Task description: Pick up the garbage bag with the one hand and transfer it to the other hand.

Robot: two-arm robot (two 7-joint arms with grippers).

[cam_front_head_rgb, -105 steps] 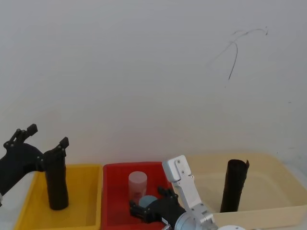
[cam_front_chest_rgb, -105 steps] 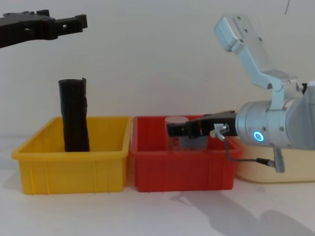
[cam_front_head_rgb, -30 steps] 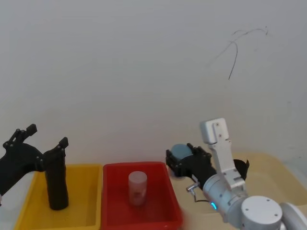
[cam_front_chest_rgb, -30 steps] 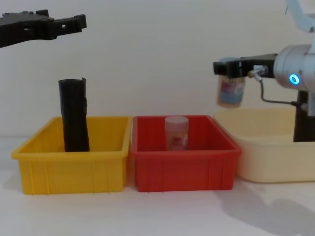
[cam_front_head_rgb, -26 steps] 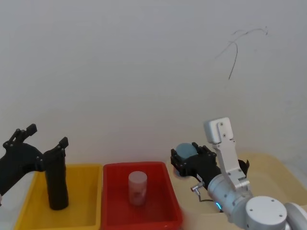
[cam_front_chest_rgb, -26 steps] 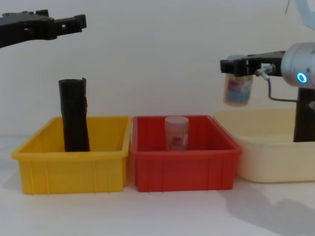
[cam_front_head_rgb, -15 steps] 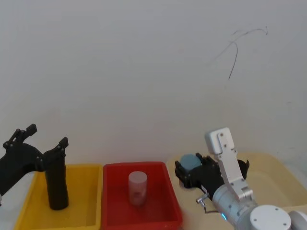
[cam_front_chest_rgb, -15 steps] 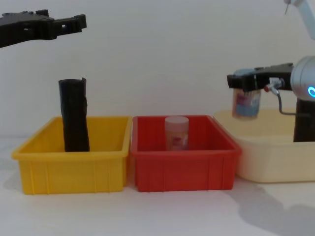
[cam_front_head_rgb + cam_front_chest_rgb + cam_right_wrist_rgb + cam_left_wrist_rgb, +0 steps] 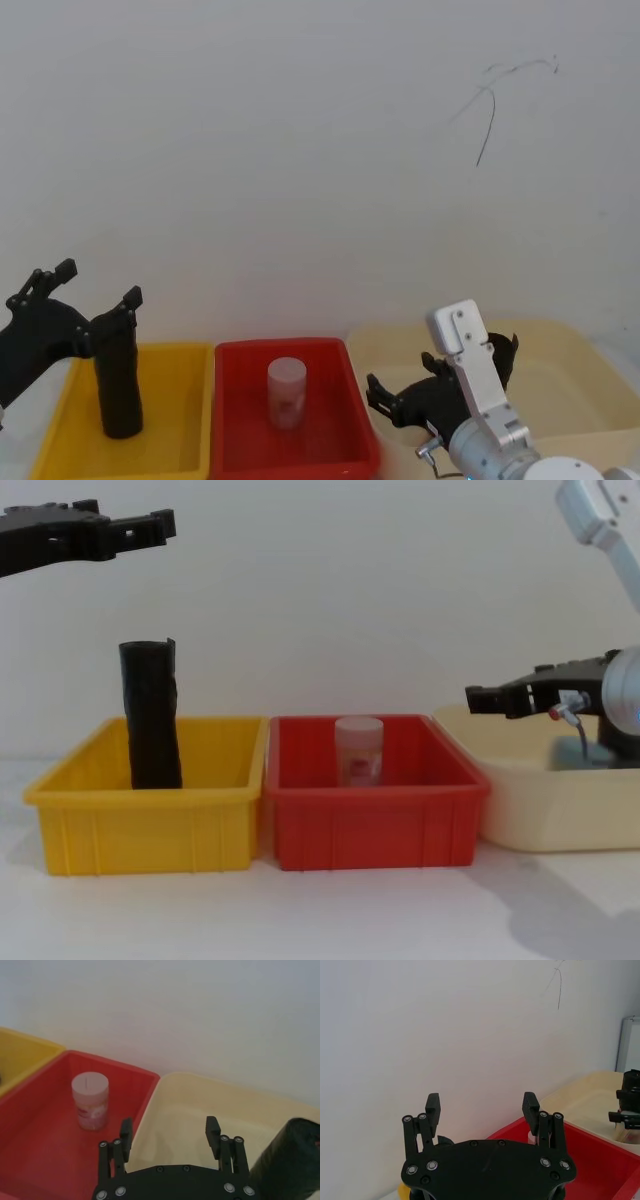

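With both grippers spread empty, left (image 9: pixel 95 292) and right (image 9: pixel 400 393), the bag (image 9: pixel 118 385) is yet ungrasped.

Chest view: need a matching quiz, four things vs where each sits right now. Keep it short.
Things:
1. garbage bag
2. translucent jar
3. second black roll
4. right gripper

Places:
A. standing in the red bin
B. open and empty, hovering at the cream tub's left end
C. upright in the yellow bin
D. standing in the cream tub

Pairs: 1-C, 2-A, 3-D, 4-B
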